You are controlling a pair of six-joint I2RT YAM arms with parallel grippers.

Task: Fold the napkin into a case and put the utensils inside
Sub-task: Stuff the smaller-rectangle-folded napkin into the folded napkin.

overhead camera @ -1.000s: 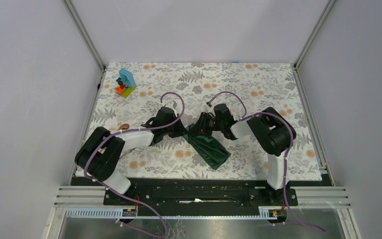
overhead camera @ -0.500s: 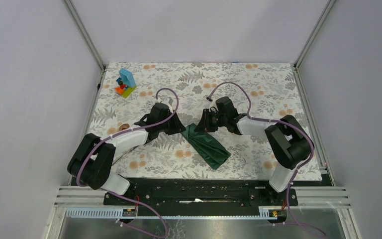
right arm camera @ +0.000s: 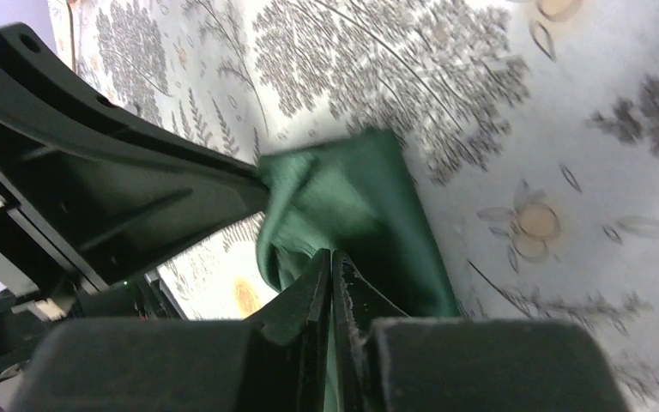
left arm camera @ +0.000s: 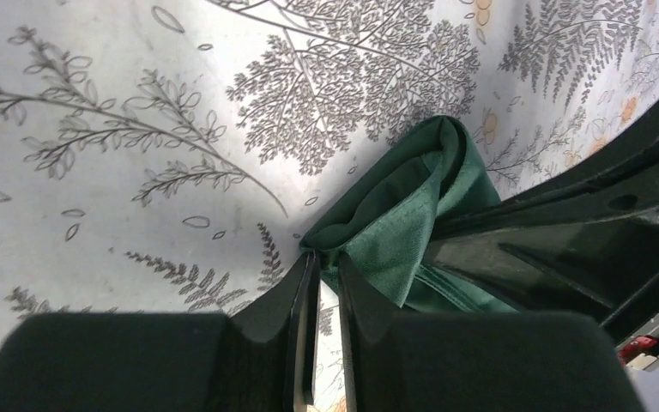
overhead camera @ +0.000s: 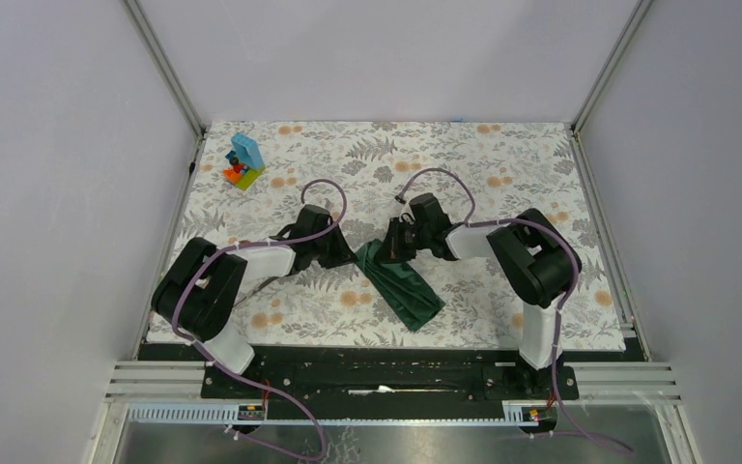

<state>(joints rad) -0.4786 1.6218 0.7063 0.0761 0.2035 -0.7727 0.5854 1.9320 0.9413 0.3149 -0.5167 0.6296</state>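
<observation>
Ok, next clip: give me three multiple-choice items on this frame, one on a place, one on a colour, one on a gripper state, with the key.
1. Where is the toy block stack?
A) far left corner of the table cover
B) near right corner
C) dead centre

2. What colour is the napkin?
A) red
B) dark green
C) white

3. How do the left gripper and right gripper stand?
A) both wide open in the air
B) only the left one touches cloth
C) both pinched on the napkin's far end

Key: 1 A, the top view shows the blocks at the far left. 2 B, every view shows dark green cloth. 3 C, each wrist view shows nearly closed fingers with cloth at their tips.
</observation>
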